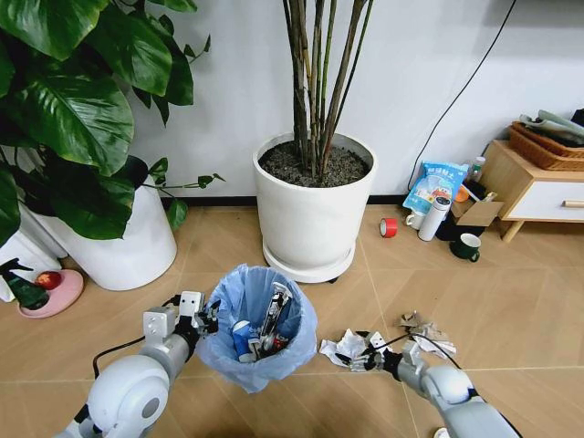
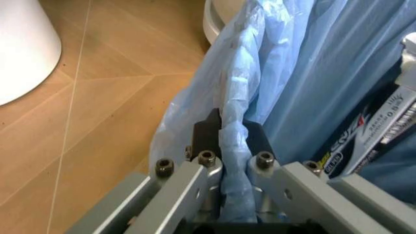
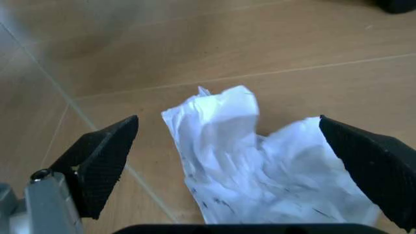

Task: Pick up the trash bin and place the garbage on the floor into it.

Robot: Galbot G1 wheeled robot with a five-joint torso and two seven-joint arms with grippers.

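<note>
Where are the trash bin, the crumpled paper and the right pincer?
trash bin (image 1: 239,285): head view, blue bag at the rim.
crumpled paper (image 3: 240,161): right wrist view, middle of the white wad.
right pincer (image 3: 237,156): right wrist view, midway between the open black fingertips, over the paper.

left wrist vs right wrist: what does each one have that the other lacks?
Left wrist alone: the left gripper shut on the trash bin rim, pinching its blue bag, with wrappers inside and a white plant pot nearby. Right wrist alone: the right gripper, open, straddling a crumpled white paper wad. Both: the tan floor tiles.
</note>
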